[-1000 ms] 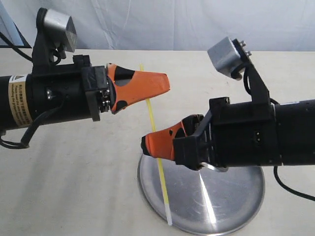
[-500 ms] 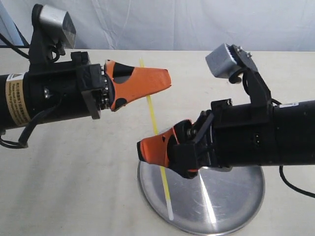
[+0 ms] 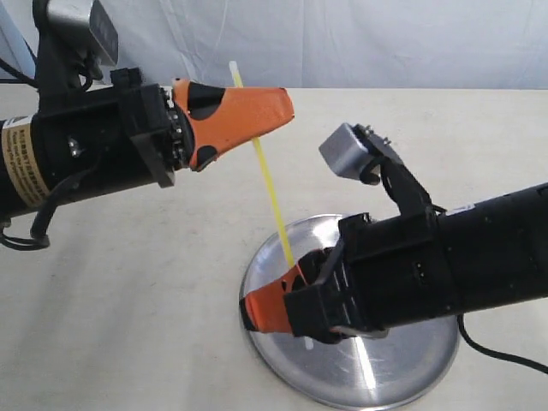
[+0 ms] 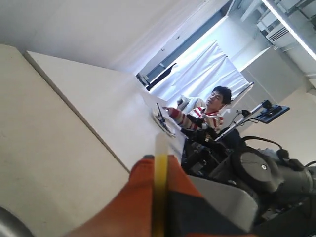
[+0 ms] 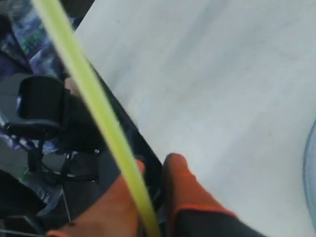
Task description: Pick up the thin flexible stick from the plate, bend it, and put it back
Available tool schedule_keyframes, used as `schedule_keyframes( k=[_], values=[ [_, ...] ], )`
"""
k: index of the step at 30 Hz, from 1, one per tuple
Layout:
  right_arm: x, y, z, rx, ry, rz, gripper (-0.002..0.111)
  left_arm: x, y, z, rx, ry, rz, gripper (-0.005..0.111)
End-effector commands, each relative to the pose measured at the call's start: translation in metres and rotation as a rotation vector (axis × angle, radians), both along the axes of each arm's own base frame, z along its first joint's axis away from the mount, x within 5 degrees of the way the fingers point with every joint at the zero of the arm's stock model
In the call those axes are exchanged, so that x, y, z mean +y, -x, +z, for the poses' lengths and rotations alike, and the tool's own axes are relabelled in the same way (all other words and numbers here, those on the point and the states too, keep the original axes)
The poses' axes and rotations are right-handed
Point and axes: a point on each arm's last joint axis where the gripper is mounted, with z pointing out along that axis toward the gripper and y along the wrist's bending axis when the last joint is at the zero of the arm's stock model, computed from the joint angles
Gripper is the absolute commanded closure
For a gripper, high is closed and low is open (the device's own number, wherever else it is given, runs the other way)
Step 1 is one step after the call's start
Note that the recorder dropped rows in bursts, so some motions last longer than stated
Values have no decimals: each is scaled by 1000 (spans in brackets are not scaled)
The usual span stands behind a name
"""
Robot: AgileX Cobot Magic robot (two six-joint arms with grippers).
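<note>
Silver plate (image 3: 411, 364) sits low, centre-right in the exterior view, on the pale table (image 3: 154, 291), with a glare streak across it. Right gripper (image 3: 257, 310) hangs over the plate's left part, orange fingers slightly parted, closing around the lower stretch of the thin flexible stick (image 3: 271, 184); a pale stub pokes out beneath. Stick is off the plate, in the air, straight, slanting up and left through mid-frame. Left gripper (image 3: 282, 104), upper left, is pinched on the stick's upper part, with a short tip showing above it. Left wrist view: the strand runs between closed orange fingers (image 4: 138, 197). White backdrop (image 3: 385, 43) is behind the table.
</note>
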Motion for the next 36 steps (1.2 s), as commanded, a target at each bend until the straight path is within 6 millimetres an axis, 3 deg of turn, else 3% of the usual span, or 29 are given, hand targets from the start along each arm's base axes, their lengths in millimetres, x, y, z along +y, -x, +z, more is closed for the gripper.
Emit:
schedule_keyframes(
  k=[1, 4, 7, 12, 19, 23, 27, 31, 33, 36],
  values=[
    [4, 7, 10, -17, -89, 89, 109, 0, -4, -9, -104, -133, 42, 107],
    [1, 10, 24, -67, -151, 56, 109, -1, -1, -20, -149, -260, 7, 107],
    [-7, 12, 36, -171, -140, -16, 109, -1, 2, -21, -168, -272, -33, 107],
    [-24, 13, 45, -272, -55, -151, 109, -3, 7, -7, -125, -103, -77, 107],
    [-29, 6, 27, -222, 119, -187, 109, -1, 6, 17, -71, 147, -82, 107],
    [-19, 7, 21, -148, 79, -123, 109, -5, -4, 15, -115, -3, -16, 107],
    [-7, 14, 30, -177, -39, -60, 109, -4, -14, 1, -248, -263, 67, 107],
    [-8, 17, 40, -216, -91, -60, 109, -2, -14, -15, -328, -470, 36, 107],
    [-15, 15, 48, -293, -77, -123, 109, -4, -5, -16, -290, -450, -62, 107],
    [-26, 10, 47, -344, 19, -222, 109, -9, 9, 0, -238, -222, -196, 107]
  ],
)
